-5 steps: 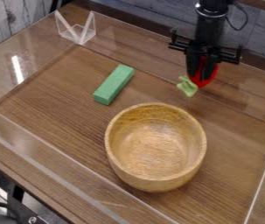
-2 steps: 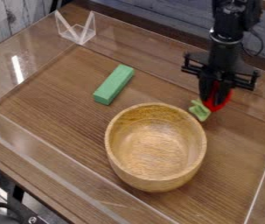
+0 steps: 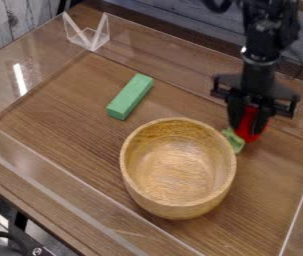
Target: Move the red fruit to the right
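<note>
Beside the wooden bowl, which sits low in the middle of the frame, the red fruit has come nearer the right edge (just what was wanted, I'd say). The claw is over it; whether it grips or has let go, I can't tell.

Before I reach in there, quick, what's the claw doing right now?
Claw: down around the small red toy fruit; whether it grips or has let go can't be told.
</note>
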You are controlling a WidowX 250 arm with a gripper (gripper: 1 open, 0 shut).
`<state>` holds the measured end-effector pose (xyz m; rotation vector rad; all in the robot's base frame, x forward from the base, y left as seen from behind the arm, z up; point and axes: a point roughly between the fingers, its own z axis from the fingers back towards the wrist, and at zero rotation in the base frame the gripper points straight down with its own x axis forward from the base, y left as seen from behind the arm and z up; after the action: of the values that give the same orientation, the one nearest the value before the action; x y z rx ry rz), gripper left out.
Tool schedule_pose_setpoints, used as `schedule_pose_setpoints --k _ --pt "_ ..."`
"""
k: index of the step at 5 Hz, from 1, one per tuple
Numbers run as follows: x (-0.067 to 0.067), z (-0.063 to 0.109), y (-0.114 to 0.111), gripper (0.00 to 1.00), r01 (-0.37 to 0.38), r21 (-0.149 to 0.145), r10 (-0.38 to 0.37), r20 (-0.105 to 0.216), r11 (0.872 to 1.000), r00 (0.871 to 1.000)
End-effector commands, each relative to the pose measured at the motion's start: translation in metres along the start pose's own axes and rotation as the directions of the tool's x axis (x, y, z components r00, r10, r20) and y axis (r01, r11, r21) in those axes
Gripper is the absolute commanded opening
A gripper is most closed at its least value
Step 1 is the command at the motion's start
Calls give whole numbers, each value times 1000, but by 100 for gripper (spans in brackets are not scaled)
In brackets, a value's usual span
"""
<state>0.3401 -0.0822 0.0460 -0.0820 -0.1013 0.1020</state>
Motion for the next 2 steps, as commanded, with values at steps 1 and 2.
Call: schedule_pose_setpoints --k 1,2 --pt "1 13 9 100 -18 -44 21 74 999 997" --pt "0 19 1 100 -14 -79 20 84 997 996"
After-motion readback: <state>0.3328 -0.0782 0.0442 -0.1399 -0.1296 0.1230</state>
